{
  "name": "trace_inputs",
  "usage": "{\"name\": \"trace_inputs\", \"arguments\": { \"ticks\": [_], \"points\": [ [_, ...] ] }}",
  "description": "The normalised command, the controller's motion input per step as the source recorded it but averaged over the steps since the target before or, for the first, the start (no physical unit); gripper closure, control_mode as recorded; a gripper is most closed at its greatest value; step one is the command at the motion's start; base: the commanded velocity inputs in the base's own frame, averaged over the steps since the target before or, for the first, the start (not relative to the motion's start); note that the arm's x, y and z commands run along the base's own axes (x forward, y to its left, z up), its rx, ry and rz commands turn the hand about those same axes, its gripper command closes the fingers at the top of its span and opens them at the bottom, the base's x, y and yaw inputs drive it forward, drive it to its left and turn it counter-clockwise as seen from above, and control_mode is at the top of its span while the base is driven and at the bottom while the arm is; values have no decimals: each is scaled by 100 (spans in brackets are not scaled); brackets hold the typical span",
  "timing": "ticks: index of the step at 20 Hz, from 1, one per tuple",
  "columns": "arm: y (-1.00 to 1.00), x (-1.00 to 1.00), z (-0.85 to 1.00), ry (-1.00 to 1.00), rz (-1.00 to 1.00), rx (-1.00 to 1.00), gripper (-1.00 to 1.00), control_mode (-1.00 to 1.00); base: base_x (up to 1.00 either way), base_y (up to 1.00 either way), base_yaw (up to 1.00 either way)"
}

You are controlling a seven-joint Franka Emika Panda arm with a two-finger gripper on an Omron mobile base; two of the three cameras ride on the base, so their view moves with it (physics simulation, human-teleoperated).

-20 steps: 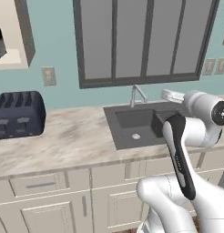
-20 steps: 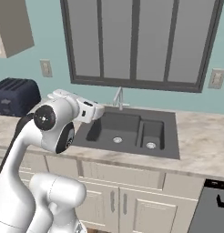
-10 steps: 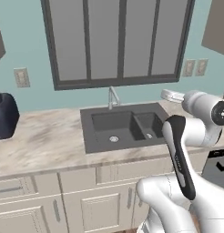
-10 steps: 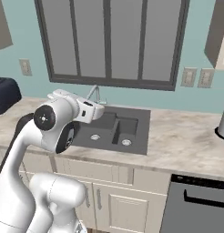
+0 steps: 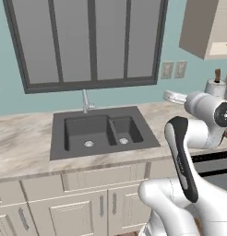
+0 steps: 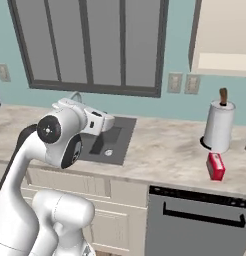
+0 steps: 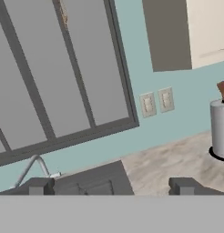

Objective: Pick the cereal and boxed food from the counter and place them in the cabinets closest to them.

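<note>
A small red box (image 6: 215,166) stands on the marbled counter (image 6: 165,150) at the right, in front of a paper towel roll (image 6: 218,125). Above it hangs an open cream cabinet (image 6: 222,30) with a pale inner shelf (image 6: 220,61). My gripper (image 6: 110,123) hovers over the right part of the dark sink (image 5: 101,131), well left of the box. In the hand view the gripper (image 7: 111,186) is open, its fingertips (image 7: 41,185) wide apart with nothing between them. That view faces the wall, with the cabinet (image 7: 209,27) at upper right.
A large grey-framed window (image 5: 87,41) fills the wall behind the faucet (image 5: 86,102). Two wall outlets (image 6: 184,83) sit right of it. A dishwasher front (image 6: 200,220) lies under the counter below the red box. Low cupboards (image 5: 78,207) run under the sink.
The base has driven to the right: the toaster slid out at the left, while the paper towel roll, red box and open cabinet came in. The arm's pose is unchanged.
</note>
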Motion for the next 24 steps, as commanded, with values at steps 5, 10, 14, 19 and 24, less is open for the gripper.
{"name": "trace_inputs", "arguments": {
  "ticks": [5, 10, 14, 19, 24],
  "points": [
    [0, 0, 0, 0, 0, 0, -100, 100, 0, -68, 0],
    [0, 0, 0, 0, 0, 0, -100, 100, 0, -63, 0],
    [0, 0, 0, 0, 0, 0, -100, 100, 0, -65, 0],
    [0, 0, 0, 0, 0, 0, -100, 100, 0, -66, 0],
    [0, 0, 0, 0, 0, 0, -100, 100, 0, -58, 0]
  ]
}}
